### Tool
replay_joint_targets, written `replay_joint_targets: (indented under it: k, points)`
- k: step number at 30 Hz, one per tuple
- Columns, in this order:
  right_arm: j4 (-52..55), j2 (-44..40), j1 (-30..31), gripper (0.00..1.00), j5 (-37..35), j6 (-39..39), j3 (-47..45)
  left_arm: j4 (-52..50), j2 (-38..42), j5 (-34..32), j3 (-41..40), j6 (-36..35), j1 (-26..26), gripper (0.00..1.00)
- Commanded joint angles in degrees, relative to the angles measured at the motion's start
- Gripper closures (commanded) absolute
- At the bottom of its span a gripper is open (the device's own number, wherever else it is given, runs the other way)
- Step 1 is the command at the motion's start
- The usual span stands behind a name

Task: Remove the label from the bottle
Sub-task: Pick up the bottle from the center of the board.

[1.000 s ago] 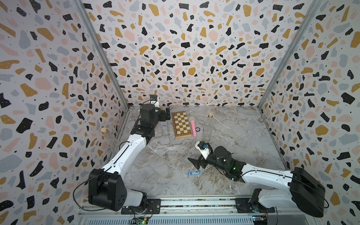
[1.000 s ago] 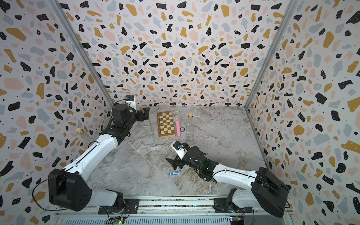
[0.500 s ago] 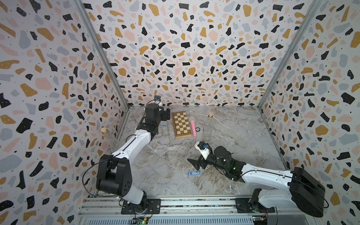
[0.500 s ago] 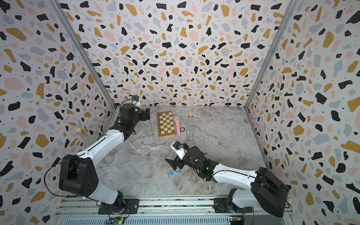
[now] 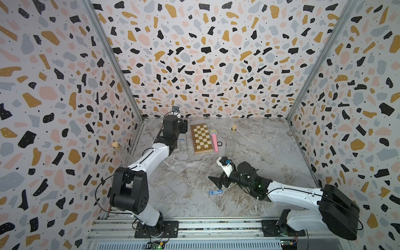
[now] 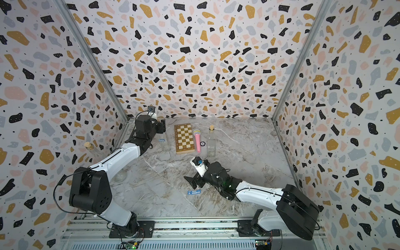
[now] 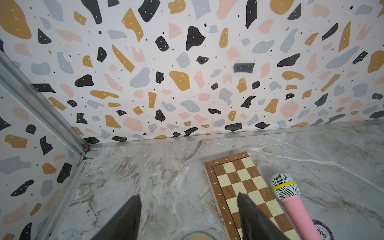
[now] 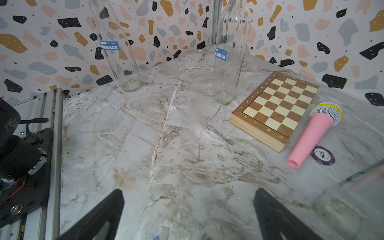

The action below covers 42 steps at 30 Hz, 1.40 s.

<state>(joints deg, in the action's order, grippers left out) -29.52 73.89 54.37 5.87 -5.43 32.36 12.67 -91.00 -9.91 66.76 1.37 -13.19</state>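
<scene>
A clear glass bottle (image 8: 228,62) with a blue label (image 8: 220,55) stands upright just left of the chessboard (image 5: 201,138); in a top view the label (image 5: 181,140) shows faintly. My left gripper (image 5: 184,127) hangs over this bottle. In the left wrist view the left gripper (image 7: 188,195) has its jaws apart, and the bottle's top (image 7: 199,235) sits low between them, untouched. My right gripper (image 5: 218,181) is open and low over the table near the front, with nothing between the jaws (image 8: 189,192). A loose blue label (image 5: 215,192) lies flat just in front of it.
A second labelled bottle (image 8: 116,52) stands by the left wall. Another corked clear bottle (image 5: 230,147) stands right of a pink microphone (image 5: 214,140) and a poker chip (image 5: 220,143). Patterned walls close in three sides.
My left arm has swung round at its elbow while the gripper stayed over the bottle beside the chessboard, and its jaws have narrowed. The right arm has not moved.
</scene>
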Motion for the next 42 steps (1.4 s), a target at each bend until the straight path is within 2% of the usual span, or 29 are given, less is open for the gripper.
replay_joint_targets:
  k: [1,15,19,21,25,30,35,42]
  points:
    - [0.84,0.15,-0.23,0.0,0.71,-0.84,1.91,3.9,-0.21,-0.5,-0.39,-0.58,0.27,0.31]
    - [1.3,-1.2,-0.81,0.0,0.35,-0.99,0.97,5.53,0.61,0.45,-2.25,0.98,0.23,0.59]
    - [1.65,-1.63,-0.97,0.0,0.2,-0.97,0.98,4.99,1.41,0.46,-2.15,1.95,-0.37,0.7]
    - [1.9,-2.15,-1.02,0.0,0.2,-0.83,0.95,2.26,1.43,-1.18,-0.57,1.8,-1.27,0.78]
    - [2.77,-3.27,-1.16,0.0,-0.56,-0.16,1.35,-2.06,2.94,-6.79,0.99,1.38,-3.62,1.0]
    - [4.05,-5.28,-1.18,0.0,-0.56,1.34,1.56,-6.61,7.37,-12.31,0.71,6.01,-5.48,1.0]
    - [4.24,-6.58,-1.18,0.0,0.64,2.55,0.53,-14.01,12.66,-20.27,0.7,15.54,-9.44,1.0]
    - [2.56,-8.39,-1.02,0.0,0.88,0.9,-2.38,-34.09,13.27,-42.2,6.77,33.18,-19.29,1.0]
